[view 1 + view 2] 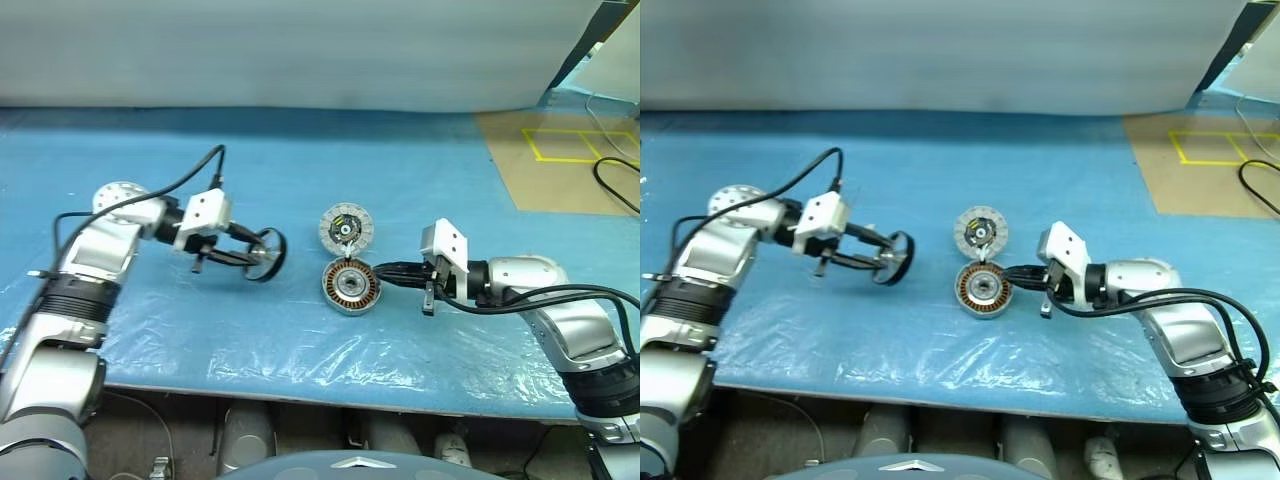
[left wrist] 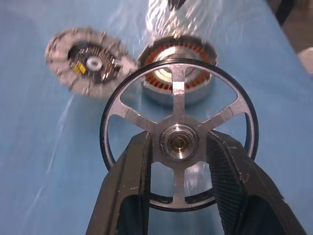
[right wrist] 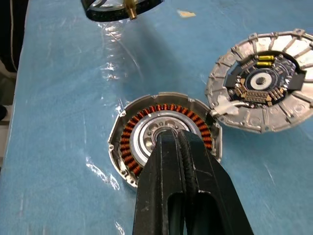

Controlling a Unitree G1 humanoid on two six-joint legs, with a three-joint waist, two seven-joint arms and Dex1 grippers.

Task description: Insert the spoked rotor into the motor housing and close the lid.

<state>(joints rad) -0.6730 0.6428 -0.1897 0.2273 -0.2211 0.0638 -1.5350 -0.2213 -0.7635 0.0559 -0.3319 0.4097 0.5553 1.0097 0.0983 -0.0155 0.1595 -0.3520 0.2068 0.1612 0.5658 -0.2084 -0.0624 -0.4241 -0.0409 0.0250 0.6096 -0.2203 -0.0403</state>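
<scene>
The spoked rotor (image 2: 178,93), a thin black ring with silver spokes, hangs on edge above the blue table, left of the other parts. My left gripper (image 1: 262,256) is shut on its hub, one finger (image 2: 132,166) on each side. The motor housing (image 1: 350,287), with its copper coil ring (image 3: 131,136), lies flat at the table's middle. The lid (image 1: 346,228) lies just behind it, segmented face with the yellow mark up, its rim touching the housing's rim. My right gripper (image 3: 173,136) is shut with nothing in it, its tips at the housing's right rim.
Crinkled clear plastic covers the blue table (image 1: 300,170) around the parts. The table's front edge (image 1: 330,385) runs close below the housing. Tan floor with yellow tape (image 1: 570,145) and a black cable (image 1: 615,185) lie at the far right.
</scene>
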